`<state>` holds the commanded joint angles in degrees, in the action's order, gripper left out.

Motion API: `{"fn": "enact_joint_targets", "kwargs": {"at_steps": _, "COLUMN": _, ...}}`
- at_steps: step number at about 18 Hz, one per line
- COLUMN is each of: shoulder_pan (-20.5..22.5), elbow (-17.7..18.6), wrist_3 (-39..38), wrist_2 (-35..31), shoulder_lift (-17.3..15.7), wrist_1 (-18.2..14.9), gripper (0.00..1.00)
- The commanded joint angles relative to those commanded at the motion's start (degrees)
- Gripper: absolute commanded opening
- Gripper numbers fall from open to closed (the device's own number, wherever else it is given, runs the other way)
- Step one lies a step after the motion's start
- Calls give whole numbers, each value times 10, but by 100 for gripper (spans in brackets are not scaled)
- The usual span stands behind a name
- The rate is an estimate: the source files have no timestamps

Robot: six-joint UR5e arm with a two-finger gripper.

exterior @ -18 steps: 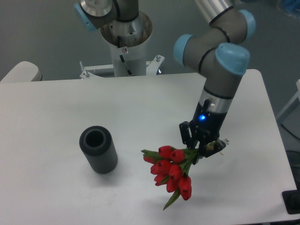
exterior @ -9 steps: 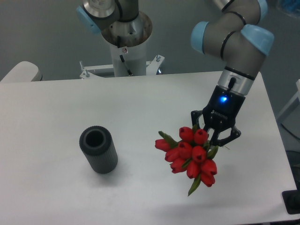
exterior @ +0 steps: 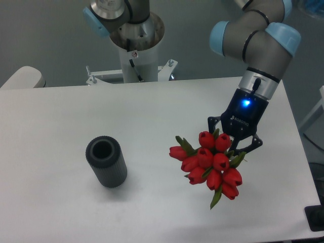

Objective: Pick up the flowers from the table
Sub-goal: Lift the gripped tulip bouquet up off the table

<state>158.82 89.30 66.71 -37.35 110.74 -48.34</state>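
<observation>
Flowers [exterior: 210, 164]: risen slightly higher and rightward since the earlier frame, clear of the bench [exterior: 61, 212]. Gripper [exterior: 234, 147] clamped on the stems (vase [exterior: 106, 162] untouched). Pick-up essentially complete.

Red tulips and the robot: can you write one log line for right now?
gripper: shut on red tulip bunch | bunch: lifted off white table | dark grey ribbed cylinder vase: upright, apart
</observation>
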Motion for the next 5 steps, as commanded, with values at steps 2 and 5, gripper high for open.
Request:
{"fn": "enact_joint_targets", "kwargs": {"at_steps": 2, "shoulder_pan": 1, "elbow": -1, "wrist_3": 0, "wrist_2": 0, "shoulder_lift": 1, "wrist_1": 0, "gripper": 19}}
{"fn": "enact_joint_targets", "kwargs": {"at_steps": 5, "shoulder_pan": 1, "elbow": -1, "wrist_3": 0, "wrist_2": 2, "shoulder_lift": 1, "wrist_1": 0, "gripper": 19}}
